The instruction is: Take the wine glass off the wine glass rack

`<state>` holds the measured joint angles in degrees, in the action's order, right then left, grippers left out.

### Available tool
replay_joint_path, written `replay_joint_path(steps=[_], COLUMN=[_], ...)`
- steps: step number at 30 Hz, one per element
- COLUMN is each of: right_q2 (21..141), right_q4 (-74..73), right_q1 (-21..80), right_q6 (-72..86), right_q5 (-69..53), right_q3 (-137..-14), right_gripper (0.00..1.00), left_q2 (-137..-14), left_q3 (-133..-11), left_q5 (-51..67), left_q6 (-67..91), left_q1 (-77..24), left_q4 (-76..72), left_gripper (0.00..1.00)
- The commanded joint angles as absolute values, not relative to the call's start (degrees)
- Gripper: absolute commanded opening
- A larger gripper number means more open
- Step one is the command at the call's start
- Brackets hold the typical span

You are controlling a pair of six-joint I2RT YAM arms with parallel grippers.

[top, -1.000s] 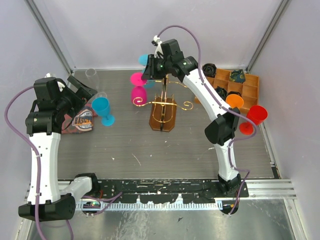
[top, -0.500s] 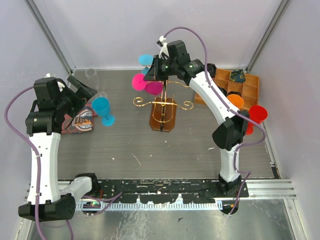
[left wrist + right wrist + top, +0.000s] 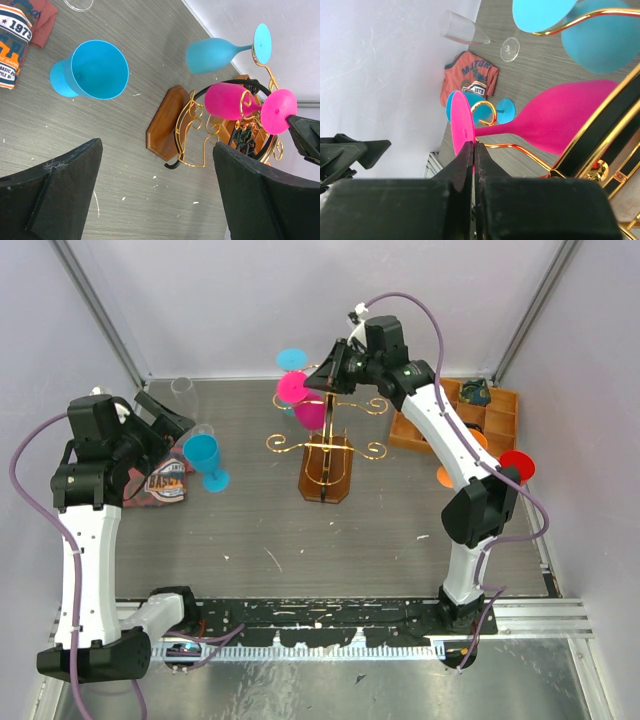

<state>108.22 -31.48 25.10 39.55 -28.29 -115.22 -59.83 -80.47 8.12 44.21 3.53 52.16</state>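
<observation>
Open grey desk (image 3: 350,540) lies before the gold wire rack (image 3: 325,480); a blue plastic goblet (image 3: 203,453) stands left, a compartmented orange wooden tray (image 3: 500,418) right.

Bright, even, diffuse light; faint soft shadows; no glare; sharp focus; wrist views wide-angle stretched.

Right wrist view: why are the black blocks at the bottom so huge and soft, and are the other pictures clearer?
Right wrist view: those blocks are the right gripper, very near the lens, so they loom large and soft; the pink wine glass it pinches looks crisp. Left wrist view: the left gripper looms dark likewise. Top external view: even light, faint shadows, all sharp.
</observation>
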Motion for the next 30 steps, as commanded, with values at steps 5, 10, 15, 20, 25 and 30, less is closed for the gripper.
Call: replay_joint_path(steps=[5, 10, 15, 20, 25, 30], right_q2=[104.71, 100.54, 93.44, 83.53, 76.13, 78.35], right_q4=[-17.77, -17.29, -18.33, -27.23, -40.81, -53.81], right_q1=[24.95, 24.98, 25.52, 30.77, 54.42, 80.76], right_q6=[42.01, 40.46, 36.33, 24.46, 8.69, 12.55], right_q5=[-28.29, -28.01, -29.42, -21.19, 12.84, 56.59], right_q3=[-116.31, -118.57, -117.67, -113.91, -108.55, -100.72], right_gripper=[0.01, 0.01, 0.01, 0.01, 0.01, 0.01], left_q2=[-59.34, -59.47, -60.1, -60.32, -60.14, -59.7], left_q3=[-81.25, -81.16, -80.68, -81.39, -83.4, -83.87], left_q5=[9.06, 8.78, 10.41, 9.05, 6.07, 5.05], left_q6=[44.33, 44.62, 45.92, 45.9, 44.39, 43.71], left_q1=[3.34, 3.36, 3.37, 3.35, 3.39, 3.34], left_q4=[52.16, 51.99, 51.22, 52.16, 55.07, 56.03], left_gripper=[0.99, 0.99, 0.99, 0.99, 0.99, 0.99])
